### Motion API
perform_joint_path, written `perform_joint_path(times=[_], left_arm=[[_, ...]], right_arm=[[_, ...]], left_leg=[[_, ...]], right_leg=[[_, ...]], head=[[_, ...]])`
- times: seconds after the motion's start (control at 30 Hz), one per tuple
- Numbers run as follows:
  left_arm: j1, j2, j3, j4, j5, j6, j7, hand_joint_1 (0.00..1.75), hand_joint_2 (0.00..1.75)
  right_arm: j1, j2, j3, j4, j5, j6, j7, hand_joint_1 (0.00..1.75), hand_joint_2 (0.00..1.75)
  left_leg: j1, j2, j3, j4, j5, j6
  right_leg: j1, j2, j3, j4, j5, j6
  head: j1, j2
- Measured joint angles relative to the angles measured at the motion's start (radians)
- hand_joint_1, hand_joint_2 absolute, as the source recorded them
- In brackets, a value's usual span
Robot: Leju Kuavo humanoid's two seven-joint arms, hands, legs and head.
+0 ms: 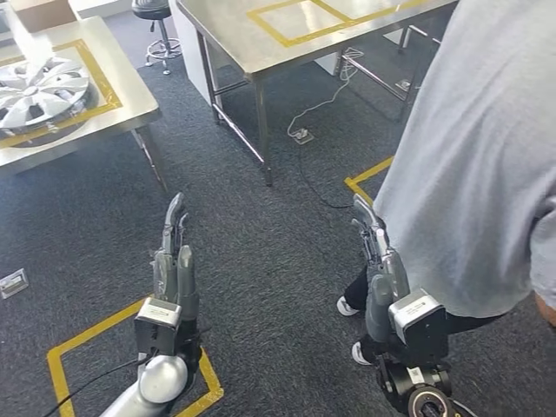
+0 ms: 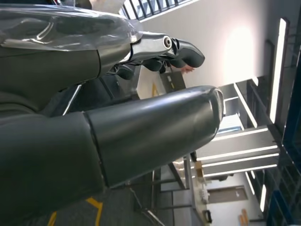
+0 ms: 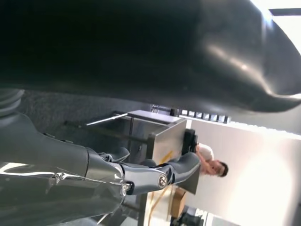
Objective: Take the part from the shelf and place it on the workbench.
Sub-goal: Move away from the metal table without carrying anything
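Observation:
A silver hubcap (image 1: 41, 89) lies inside the yellow tape square on the steel table (image 1: 128, 106) at the far left. My left hand (image 1: 174, 261) is raised over the carpet with its fingers straight and apart, holding nothing. My right hand (image 1: 379, 261) is raised the same way, empty, close beside a person in a grey top (image 1: 472, 165). In the left wrist view my left hand (image 2: 117, 94) has its thumb and fingers extended with nothing between them. The right wrist view has my right hand (image 3: 117, 174) also spread and empty.
A second steel workbench (image 1: 288, 35) with a yellow tape frame stands ahead. The person stands at my right, very near my right arm. Yellow tape squares (image 1: 59, 365) mark the dark carpet. A cable and socket (image 1: 301, 135) lie under the bench, and a stool (image 1: 156, 26) stands behind.

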Motion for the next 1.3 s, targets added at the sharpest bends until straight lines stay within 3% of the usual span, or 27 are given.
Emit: perform_joint_path(times=[0.07,0.13,0.17,0.2,0.23,0.3,0.37,0.43,0.5,0.57,0.63,0.7,0.73,0.77,0.8,0.87,0.93,1.0,1.07,1.13,1.2,1.23,1.27,1.3], left_arm=[[-0.003,0.0,0.0,0.0,0.0,0.0,0.0,0.0,0.0],[-0.002,0.002,0.0,-0.001,0.002,0.0,0.002,0.0,0.0],[-0.001,0.003,0.0,-0.001,0.003,0.0,0.003,0.0,0.0],[0.001,0.004,0.0,-0.001,0.004,0.0,0.004,0.0,0.0],[0.002,0.005,0.0,-0.001,0.005,0.0,0.004,0.0,0.0],[0.002,0.006,0.0,-0.001,0.007,0.0,0.004,0.0,0.0],[0.001,0.006,0.0,-0.001,0.008,0.0,0.004,0.0,0.0],[-0.001,0.006,0.0,-0.001,0.009,0.0,0.003,0.0,0.0],[-0.002,0.005,0.0,-0.001,0.01,0.0,0.003,0.0,0.0],[-0.004,0.003,0.0,-0.001,0.01,0.0,0.003,0.0,0.0],[-0.003,0.002,0.0,-0.001,0.011,0.0,0.003,0.0,0.0],[-0.001,0.002,0.0,-0.001,0.013,0.0,0.003,0.0,0.0],[0.0,0.002,0.0,-0.001,0.014,0.0,0.003,0.0,0.0],[-0.001,0.002,0.0,-0.001,0.016,0.0,0.003,0.0,0.0],[-0.001,0.002,0.0,-0.001,0.016,0.0,0.003,0.0,0.0],[-0.002,0.002,0.0,-0.001,0.016,0.0,0.003,0.0,0.0],[-0.003,0.002,0.0,-0.002,0.015,0.0,0.002,0.0,0.0],[-0.004,0.002,0.0,-0.002,0.013,0.0,0.002,0.0,0.0],[-0.006,0.002,-0.001,-0.002,0.013,0.0,0.002,0.0,0.0],[-0.006,0.003,-0.001,-0.003,0.013,0.0,0.002,0.0,0.0],[-0.001,0.005,-0.001,-0.003,0.013,0.0,0.002,0.0,0.0],[0.001,0.006,-0.001,-0.003,0.013,0.0,0.002,0.0,0.0],[0.002,0.006,-0.001,-0.003,0.012,0.0,0.002,0.0,0.0],[0.002,0.007,-0.001,-0.003,0.012,0.0,0.002,0.0,0.0]], right_arm=[[0.002,0.0,0.0,-0.002,0.0,0.0,0.0,0.0,0.0],[0.003,0.001,0.0,-0.003,0.001,0.0,0.0,0.0,0.0],[0.005,0.001,0.001,-0.003,0.0,0.001,0.0,0.0,0.0],[0.006,0.001,0.001,-0.003,0.0,0.002,0.0,0.0,0.0],[0.008,0.001,0.002,-0.002,0.0,0.002,0.0,0.0,0.0],[0.009,0.001,0.002,-0.002,0.0,0.003,0.0,0.0,0.0],[0.009,0.001,0.002,-0.002,0.0,0.003,0.0,0.0,0.0],[0.01,0.001,0.002,-0.002,0.0,0.003,0.0,0.0,0.0],[0.012,0.001,0.001,-0.003,0.0,0.003,0.0,0.0,0.0],[0.014,0.001,0.0,-0.003,0.0,0.002,0.0,0.0,0.0],[0.015,0.001,0.0,-0.003,0.0,0.001,0.0,0.0,0.0],[0.019,0.001,0.0,-0.002,-0.001,0.0,0.001,0.0,0.0],[0.021,0.001,0.001,-0.002,-0.001,-0.001,0.001,0.0,0.0],[0.023,0.001,0.001,-0.002,-0.001,-0.001,0.0,0.0,0.0],[0.024,0.001,0.001,-0.002,-0.001,-0.001,0.0,0.0,0.0],[0.023,0.001,0.0,-0.002,-0.001,-0.001,0.0,0.0,0.0],[0.023,0.001,0.0,-0.003,-0.001,0.0,-0.001,0.0,0.0],[0.023,0.001,0.0,-0.003,-0.001,0.001,-0.002,0.0,0.0],[0.023,0.001,0.0,-0.005,-0.001,0.002,-0.002,0.0,0.0],[0.023,0.002,0.001,-0.006,-0.001,0.003,-0.003,0.0,0.0],[0.024,0.002,0.002,-0.006,-0.001,0.004,-0.002,0.0,0.0],[0.024,0.002,0.003,-0.005,-0.001,0.005,-0.002,0.0,0.0],[0.025,0.002,0.004,-0.005,-0.001,0.005,-0.002,0.0,0.0],[0.024,0.002,0.004,-0.005,-0.001,0.005,-0.002,0.0,0.0]], left_leg=[[0.003,-0.04,-0.014,0.048,-0.036,-0.007],[0.001,-0.094,-0.077,0.182,-0.107,-0.006],[0.0,-0.104,-0.115,0.253,-0.134,-0.004],[-0.003,-0.109,-0.143,0.299,-0.144,-0.001],[-0.005,-0.111,-0.154,0.307,-0.132,0.002],[-0.008,-0.125,-0.113,0.202,-0.06,0.013],[-0.009,-0.168,-0.053,0.062,0.0,0.024],[-0.012,-0.189,-0.03,0.007,0.014,0.03],[-0.013,-0.166,-0.026,0.001,0.018,0.036],[-0.009,-0.142,-0.021,-0.006,0.021,0.045],[-0.008,-0.116,-0.018,-0.009,0.021,0.049],[-0.009,-0.089,-0.018,-0.008,0.019,0.049],[-0.009,-0.076,-0.018,-0.008,0.018,0.048],[-0.008,-0.064,-0.016,-0.008,0.016,0.046],[-0.008,-0.052,-0.013,-0.008,0.015,0.043],[-0.01,-0.032,-0.005,-0.008,0.01,0.034],[-0.013,-0.015,0.003,-0.009,0.006,0.023],[-0.011,-0.001,0.008,-0.011,0.004,0.01],[-0.008,-0.028,0.0,0.021,-0.022,-0.002],[-0.007,-0.083,-0.053,0.137,-0.088,-0.004],[-0.009,-0.107,-0.127,0.276,-0.142,-0.001],[-0.01,-0.11,-0.147,0.306,-0.142,0.002],[-0.011,-0.112,-0.146,0.291,-0.12,0.006],[-0.012,-0.117,-0.125,0.237,-0.083,0.012]], right_leg=[[-0.004,0.024,0.006,-0.01,0.009,-0.015],[-0.004,0.046,0.006,-0.014,0.015,-0.025],[-0.002,0.059,0.004,-0.013,0.016,-0.027],[0.001,0.073,0.002,-0.013,0.017,-0.029],[0.004,0.088,0.001,-0.013,0.018,-0.029],[0.007,0.116,0.002,-0.011,0.018,-0.029],[0.01,0.142,-0.001,-0.007,0.018,-0.027],[0.01,0.162,-0.007,-0.004,0.017,-0.019],[0.008,0.175,-0.017,-0.003,0.017,-0.008],[0.01,0.138,-0.042,0.04,-0.008,0.003],[0.008,0.077,-0.101,0.167,-0.073,0.013],[-0.001,0.053,-0.161,0.295,-0.124,0.02],[-0.004,0.049,-0.168,0.311,-0.123,0.023],[-0.007,0.044,-0.151,0.282,-0.103,0.024],[-0.008,0.034,-0.112,0.215,-0.07,0.024],[-0.006,-0.01,-0.025,0.06,-0.02,0.019],[0.001,-0.028,0.01,-0.003,-0.011,0.007],[0.003,-0.003,0.012,-0.004,-0.008,-0.007],[0.0,0.02,0.018,-0.011,0.0,-0.021],[-0.001,0.041,0.017,-0.015,0.007,-0.031],[0.003,0.067,0.011,-0.014,0.011,-0.036],[0.006,0.082,0.009,-0.014,0.011,-0.037],[0.009,0.096,0.009,-0.014,0.012,-0.037],[0.011,0.111,0.01,-0.013,0.012,-0.037]], head=[[-0.008,0.0],[-0.026,0.0],[-0.035,0.0],[-0.041,0.0],[-0.046,0.0],[-0.054,0.0],[-0.059,0.0],[-0.059,0.0],[-0.058,0.0],[-0.051,0.0],[-0.036,0.0],[-0.026,0.0],[-0.022,0.0],[-0.019,0.0],[-0.015,0.0],[-0.009,0.0],[-0.01,0.0],[-0.014,0.0],[-0.021,0.0],[-0.034,0.0],[-0.047,0.0],[-0.052,0.0],[-0.056,0.0],[-0.059,0.0]])
